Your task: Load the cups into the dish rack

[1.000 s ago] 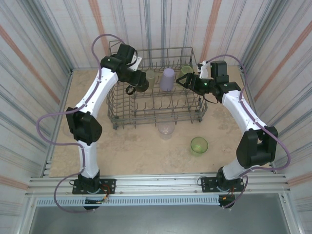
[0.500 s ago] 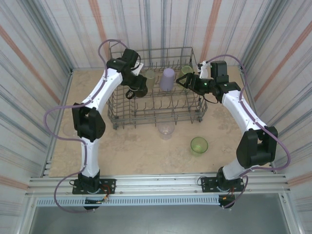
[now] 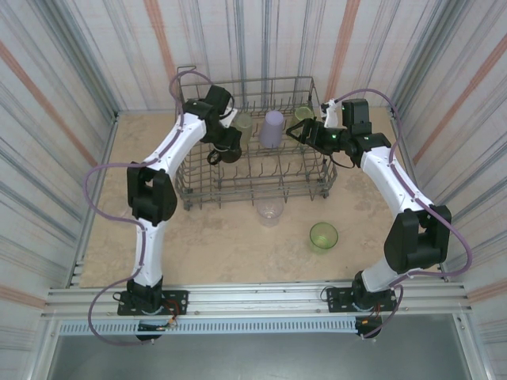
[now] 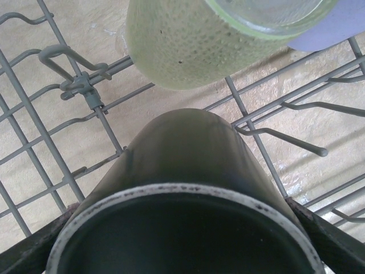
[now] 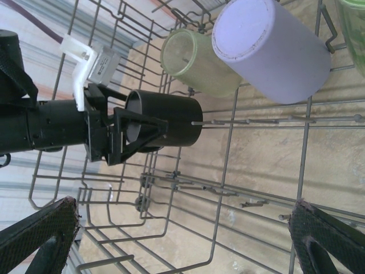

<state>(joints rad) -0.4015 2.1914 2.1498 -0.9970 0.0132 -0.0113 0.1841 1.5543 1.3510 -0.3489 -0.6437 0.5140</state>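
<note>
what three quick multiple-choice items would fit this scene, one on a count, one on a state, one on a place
1. How many cups stand on the table outside the dish rack?
A. two
B. none
C. four

2. The left gripper is:
A. open and empty
B. shut on the dark cup
C. shut on a rack wire

3. Where is the lavender cup?
A. on the table
B. in the left gripper
C. in the dish rack

Answers:
1. A: a clear cup and a green cup stand on the table in front of the rack.
2. B: its fingers flank the dark cup's rim in the left wrist view.
3. C: it sits among the tines beside a yellow-green cup.
</note>
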